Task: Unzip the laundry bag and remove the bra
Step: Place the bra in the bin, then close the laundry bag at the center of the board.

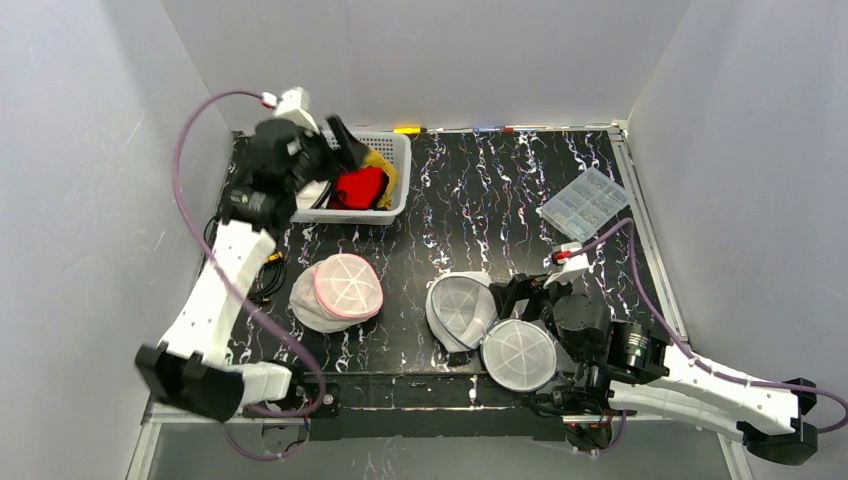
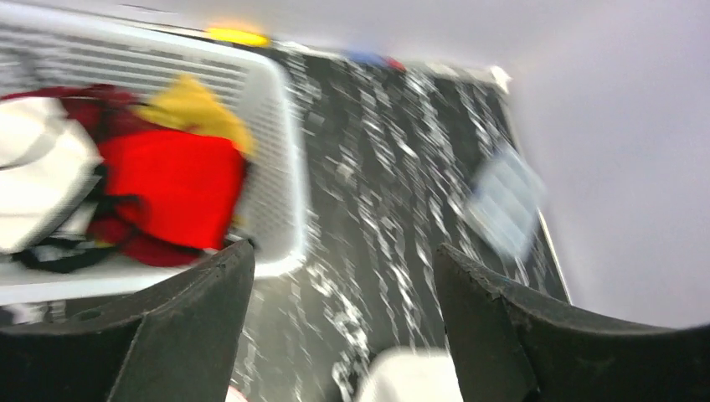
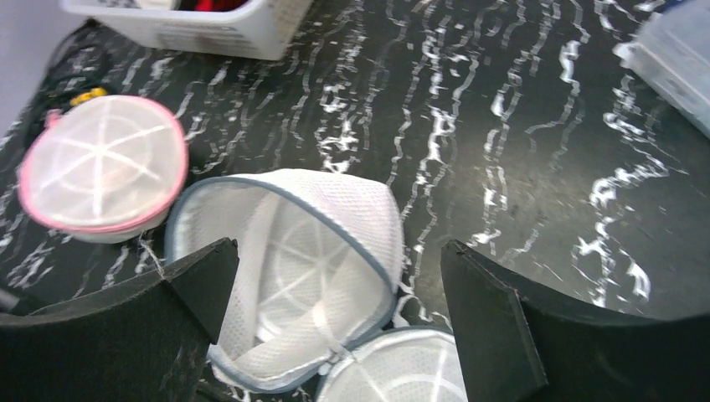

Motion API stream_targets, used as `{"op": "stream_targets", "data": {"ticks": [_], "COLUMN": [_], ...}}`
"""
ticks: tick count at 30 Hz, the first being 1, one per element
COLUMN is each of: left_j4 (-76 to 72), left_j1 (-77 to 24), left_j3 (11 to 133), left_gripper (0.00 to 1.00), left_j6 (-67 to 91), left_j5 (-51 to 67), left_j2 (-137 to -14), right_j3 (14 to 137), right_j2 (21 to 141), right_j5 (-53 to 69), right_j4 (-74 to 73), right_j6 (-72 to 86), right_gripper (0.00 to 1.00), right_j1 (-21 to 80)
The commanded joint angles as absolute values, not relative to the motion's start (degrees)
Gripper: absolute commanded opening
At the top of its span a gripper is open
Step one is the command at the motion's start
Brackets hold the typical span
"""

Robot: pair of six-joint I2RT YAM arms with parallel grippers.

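1 laundry bag (image 3: 352, 209) lies unzipped near right gripper (image 3: 336, 251).

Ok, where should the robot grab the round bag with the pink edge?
Probably its pink rim, pinched from straight above. The bag lies with its flat mesh face up, so the rim looks like the only firm edge to close on. The mesh itself gives nothing to pinch.

We find open desk (image 1: 480, 205) between the white basket (image 1: 398, 190) and the clear organiser box (image 1: 585, 203). Nearer us, the pink-rimmed bag (image 1: 338, 290) and the unzipped grey-rimmed bag (image 1: 462, 310) lie apart, with a bare lane between them.
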State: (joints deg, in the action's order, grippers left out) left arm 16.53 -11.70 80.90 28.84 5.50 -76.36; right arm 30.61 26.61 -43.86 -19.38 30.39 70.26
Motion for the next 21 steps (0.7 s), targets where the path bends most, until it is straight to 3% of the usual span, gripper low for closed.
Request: {"op": "stream_targets", "data": {"ticks": [1,12,21], "left_j4": [21.6,32.8,33.1], "left_j1": [-24.1,-45.1,-52.2], "left_j3": [72.9,74.4,78.0], "left_gripper": [0.77,0.86,0.82], "left_j6": [17.7,-6.5,-12.0], "left_j5": [8.5,19.4,12.0], "left_j2": [-70.3,-78.1,-89.9], "right_j3": [33.8,32.3,30.6], "right_j2": [26.1,18.4,17.1], "right_j5": [-52.9,-47.1,-45.4], "right_j4": [-27.5,-33.0,-32.4], "right_j6": [38.6,44.1,44.1], "right_gripper": [0.99,0.98,0.98], "right_j1": [70.5,70.5,70.6]}}
